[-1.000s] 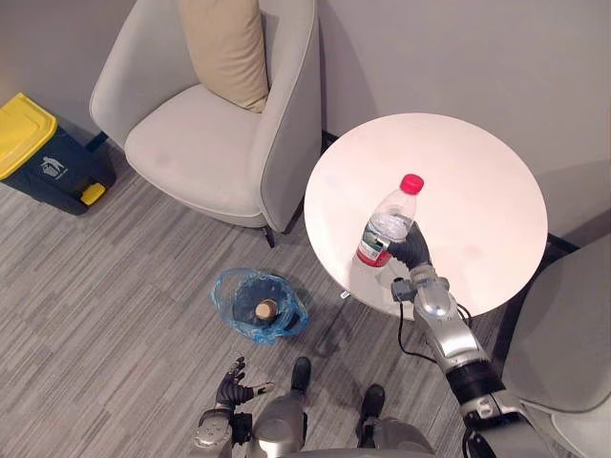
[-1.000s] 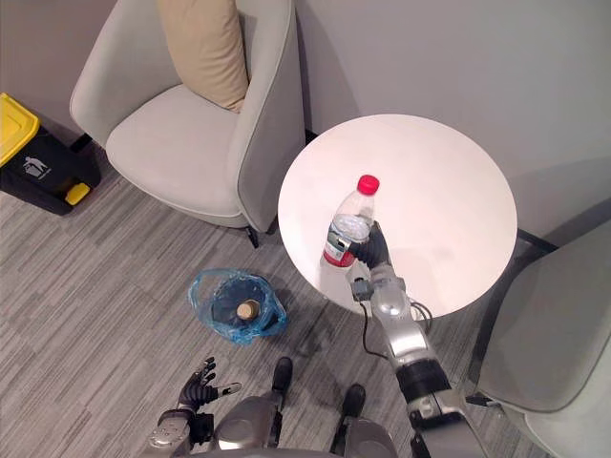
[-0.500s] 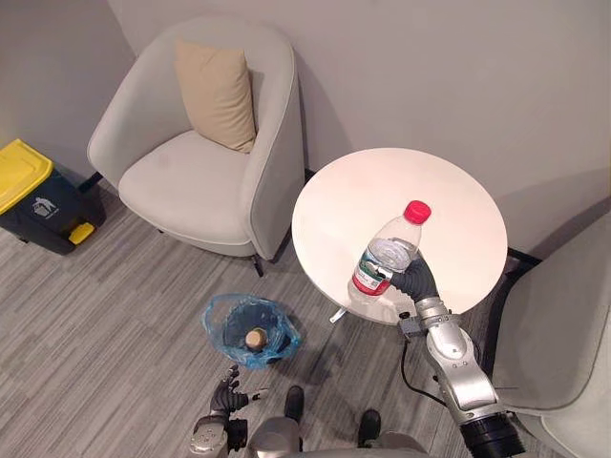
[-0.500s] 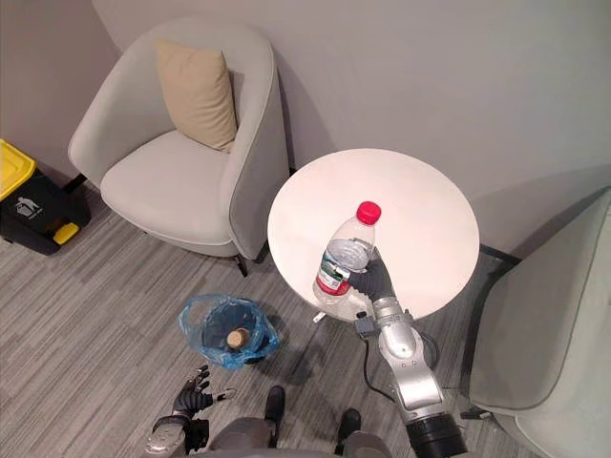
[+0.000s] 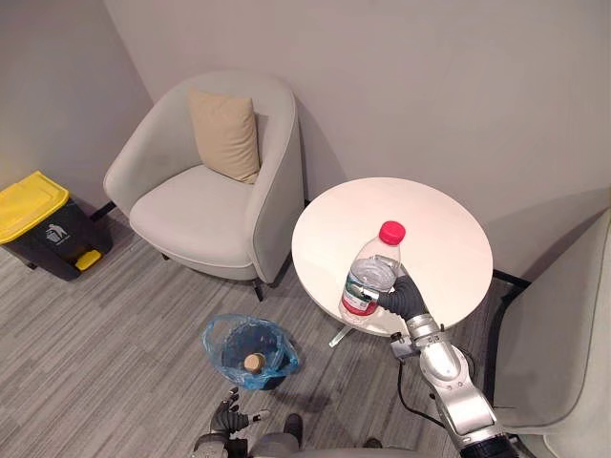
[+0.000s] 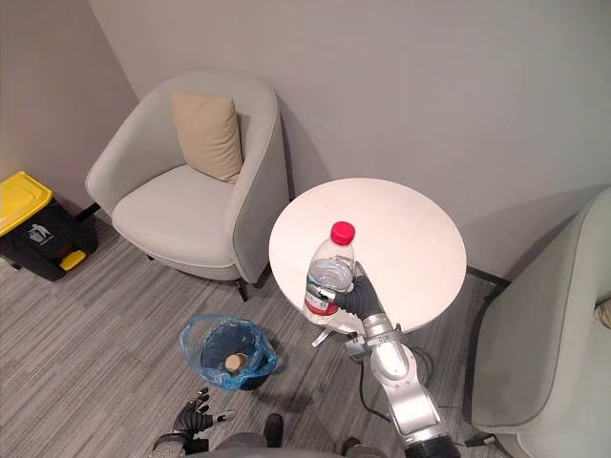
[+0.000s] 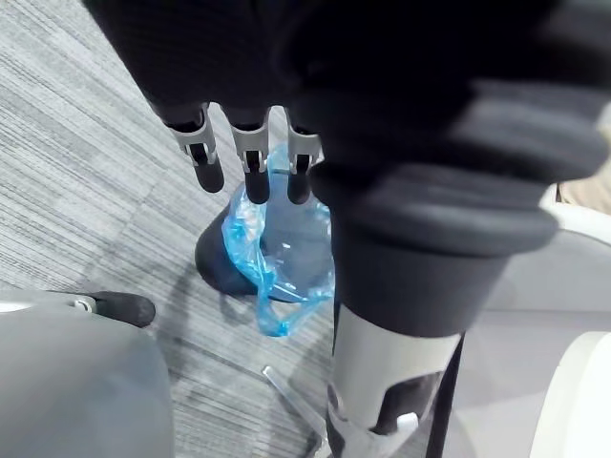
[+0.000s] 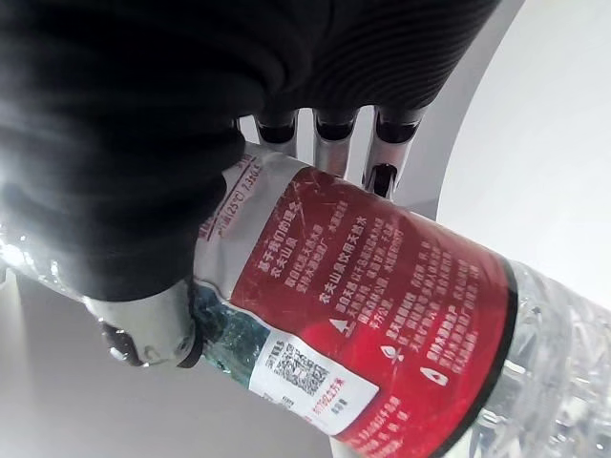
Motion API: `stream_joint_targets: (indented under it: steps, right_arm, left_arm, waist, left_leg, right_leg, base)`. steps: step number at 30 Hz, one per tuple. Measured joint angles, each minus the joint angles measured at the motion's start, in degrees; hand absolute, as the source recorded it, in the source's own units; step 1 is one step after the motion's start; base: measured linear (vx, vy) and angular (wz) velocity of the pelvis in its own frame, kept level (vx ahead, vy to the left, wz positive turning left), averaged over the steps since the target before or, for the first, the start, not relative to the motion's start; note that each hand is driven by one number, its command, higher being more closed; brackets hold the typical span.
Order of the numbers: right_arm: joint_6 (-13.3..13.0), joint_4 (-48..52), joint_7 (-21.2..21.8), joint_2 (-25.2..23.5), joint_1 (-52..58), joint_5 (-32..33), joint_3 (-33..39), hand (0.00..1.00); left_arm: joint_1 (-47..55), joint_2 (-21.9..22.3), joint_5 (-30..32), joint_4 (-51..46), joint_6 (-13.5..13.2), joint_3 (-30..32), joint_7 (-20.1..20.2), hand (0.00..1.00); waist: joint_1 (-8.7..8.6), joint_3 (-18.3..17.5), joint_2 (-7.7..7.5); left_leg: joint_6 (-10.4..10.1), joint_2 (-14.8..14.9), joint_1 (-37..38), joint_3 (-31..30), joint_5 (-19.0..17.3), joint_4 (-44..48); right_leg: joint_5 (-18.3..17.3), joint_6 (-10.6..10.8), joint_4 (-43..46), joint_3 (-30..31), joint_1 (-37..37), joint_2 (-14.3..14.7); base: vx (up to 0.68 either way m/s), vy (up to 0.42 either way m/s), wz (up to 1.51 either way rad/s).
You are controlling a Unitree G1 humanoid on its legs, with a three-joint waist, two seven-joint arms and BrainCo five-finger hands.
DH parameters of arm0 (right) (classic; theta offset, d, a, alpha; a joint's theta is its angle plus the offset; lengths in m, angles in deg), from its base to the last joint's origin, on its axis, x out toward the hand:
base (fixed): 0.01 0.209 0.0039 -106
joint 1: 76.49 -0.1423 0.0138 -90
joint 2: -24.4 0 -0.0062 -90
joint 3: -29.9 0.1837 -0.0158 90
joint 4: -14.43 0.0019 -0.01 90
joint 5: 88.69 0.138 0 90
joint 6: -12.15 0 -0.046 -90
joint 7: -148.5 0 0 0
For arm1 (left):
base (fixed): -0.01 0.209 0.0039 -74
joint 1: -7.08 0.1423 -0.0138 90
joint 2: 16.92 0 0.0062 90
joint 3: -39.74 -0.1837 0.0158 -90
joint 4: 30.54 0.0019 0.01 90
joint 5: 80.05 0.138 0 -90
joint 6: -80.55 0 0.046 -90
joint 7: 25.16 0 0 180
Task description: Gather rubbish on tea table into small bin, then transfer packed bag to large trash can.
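Observation:
My right hand (image 5: 407, 299) is shut on a clear plastic bottle (image 5: 370, 278) with a red cap and red label, holding it upright over the near edge of the round white tea table (image 5: 434, 224). In the right wrist view the fingers (image 8: 329, 143) curl round the bottle's label (image 8: 382, 315). The small bin lined with a blue bag (image 5: 250, 349) stands on the floor left of the table, with a small brown item inside. My left hand (image 5: 227, 420) hangs low near the bin, open, its fingers (image 7: 250, 162) on the near side of the blue bag (image 7: 282, 253).
A dark trash can with a yellow lid (image 5: 40, 223) stands at the far left by the wall. A grey armchair (image 5: 200, 205) with a beige cushion is behind the bin. Another grey chair (image 5: 563, 353) is close on the right.
The camera has pulled back, so the whole picture shifted. My right hand keeps the bottle and has drifted a little left, toward the table's near edge.

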Motion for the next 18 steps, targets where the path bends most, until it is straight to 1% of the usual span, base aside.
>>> stream_joint_targets:
  steps: [4,5,6,7,8,9,10,11,12,13,15,16,17,18]
  right_arm:
    - [0.0,-0.1,-0.5,0.2,1.2,-1.1,-0.9,1.0]
    - [0.0,-0.1,-1.0,0.6,1.3,-1.8,-1.2,1.0]
    - [0.0,-0.1,-1.1,0.6,1.3,-1.8,-1.2,1.0]
    - [0.0,-0.3,-1.2,0.7,1.3,-2.1,-1.2,1.0]
    - [0.0,-0.3,-1.5,1.3,1.2,-2.3,-1.3,1.0]
    - [0.0,-0.3,-2.4,2.0,1.0,-2.3,-1.2,1.0]
    - [0.0,-0.4,-2.7,2.4,0.9,-2.4,-1.1,1.0]
    - [0.0,-0.5,-3.1,3.1,0.6,-2.5,-0.9,1.0]
    - [0.0,-0.8,-3.4,3.3,0.4,-2.7,-0.7,1.0]
    - [0.1,-2.0,-4.3,3.7,-0.5,-3.6,-0.6,1.0]
    - [0.1,-2.2,-4.8,3.8,-1.0,-4.4,-0.6,1.0]
    - [0.1,-2.2,-4.9,3.4,-1.5,-4.4,-0.5,1.0]
    - [0.1,-2.6,-4.9,3.0,-1.7,-4.4,-0.5,1.0]
    - [0.2,-3.7,-4.8,2.3,-2.1,-4.5,-0.8,1.0]
  left_arm:
    - [-0.1,0.1,0.1,0.7,-0.1,-0.1,0.0,0.0]
    - [-0.1,0.0,0.1,0.7,-0.3,-0.8,0.0,0.0]
    - [-0.1,-0.2,0.1,0.7,-0.3,-1.4,-0.1,0.0]
    - [0.0,-0.4,0.1,0.7,-0.3,-1.7,-0.1,0.0]
    - [0.1,-0.7,0.1,0.7,-0.3,-1.8,-0.1,0.0]
    - [0.0,-0.6,0.3,0.7,-0.3,-1.9,-0.1,0.0]
    - [0.0,-0.6,0.6,0.7,-0.3,-2.1,-0.1,0.0]
    - [0.0,-0.5,1.1,0.7,-0.3,-2.5,-0.1,0.0]
    - [0.1,-0.5,1.2,0.7,-0.3,-2.8,-0.1,0.0]
    - [0.2,-0.6,1.2,0.6,-0.3,-4.3,-0.2,0.0]
    - [0.1,-0.8,1.3,0.6,-0.3,-4.5,-0.3,0.0]
    - [-0.2,-0.9,2.0,0.6,-0.3,-4.5,-0.3,0.0]
    - [-0.3,-1.1,2.2,0.6,-0.3,-4.4,-0.3,0.0]
    - [-0.3,-1.6,2.2,0.5,-0.5,-4.4,-0.4,0.0]
  waist:
    - [0.08,-0.2,0.47]
    - [0.12,-0.2,0.51]
    - [0.29,-0.2,0.61]
    - [0.3,-0.2,0.62]
    - [0.18,-0.2,0.45]
    - [0.17,-0.1,0.34]
    - [0.17,-0.1,0.3]
    - [0.12,-0.5,0.95]
    - [0.03,-0.7,1.24]
    - [0.05,-1.0,1.49]
    - [0.06,-1.2,1.29]
    - [0.06,-1.1,1.09]
    - [0.03,-1.1,1.06]
    - [0.21,-0.8,0.29]
  left_leg:
    - [-0.3,-0.5,-2.2,-3.0,0.1,1.6]
    - [-0.2,-0.6,-4.7,-3.4,0.2,3.0]
    - [0.5,-0.5,-6.1,-2.2,-1.1,3.6]
    - [1.7,0.2,-6.5,0.4,-1.8,3.8]
    - [4.4,1.8,-6.9,8.2,-3.5,3.9]
    - [6.1,2.8,-7.0,14.2,-4.1,4.6]
    - [6.4,3.5,-7.3,17.5,-4.3,5.5]
    - [7.2,5.2,-8.2,22.9,-4.0,8.1]
    - [7.8,5.6,-8.4,24.2,-3.6,9.0]
    - [7.8,5.5,-8.8,26.1,-2.1,10.3]
    - [6.7,4.4,-8.7,25.4,-1.4,9.5]
    - [4.0,3.2,-8.7,24.2,-0.2,7.7]
    - [3.6,2.8,-8.6,23.9,0.1,7.0]
    - [3.6,1.8,-8.2,23.7,0.1,6.1]
  right_leg:
    - [-0.6,0.1,0.3,-3.2,0.4,-0.1]
    - [-1.4,-0.2,1.8,-4.6,-0.8,-0.4]
    - [-1.9,-0.5,2.8,-5.7,-1.7,-0.6]
    - [-1.9,-0.7,2.9,-6.6,-1.6,-0.7]
    - [-2.2,-0.7,3.5,-8.6,-1.5,-1.6]
    - [-2.6,-0.6,4.1,-10.1,-1.4,-2.7]
    - [-2.9,-0.5,4.5,-10.9,-1.5,-3.2]
    - [-3.7,0.0,5.7,-12.7,-1.5,-3.9]
    - [-4.3,0.2,6.4,-13.4,-1.5,-4.3]
    - [-5.9,1.6,8.7,-14.7,-1.3,-5.9]
    - [-6.4,2.2,9.3,-15.2,-1.5,-6.4]
    - [-6.4,2.8,9.3,-16.6,-1.4,-7.1]
    - [-6.3,2.9,9.3,-16.9,-1.4,-7.5]
    - [-6.7,3.7,10.1,-17.3,-1.5,-8.9]
  base:
    - [0.0,-0.024,0.45]
    - [-0.04,-0.017,0.52]
    - [-0.05,-0.014,0.55]
    - [-0.01,-0.018,0.67]
    - [0.03,-0.01,0.8]
    - [0.06,0.0,0.79]
    - [0.09,0.03,0.71]
    - [0.09,0.038,0.56]
    - [0.14,0.088,0.75]
    - [0.12,0.094,0.5]
    - [0.09,0.067,0.43]
    - [0.08,0.052,0.42]
    - [0.11,0.094,0.43]
    - [0.07,0.081,0.24]
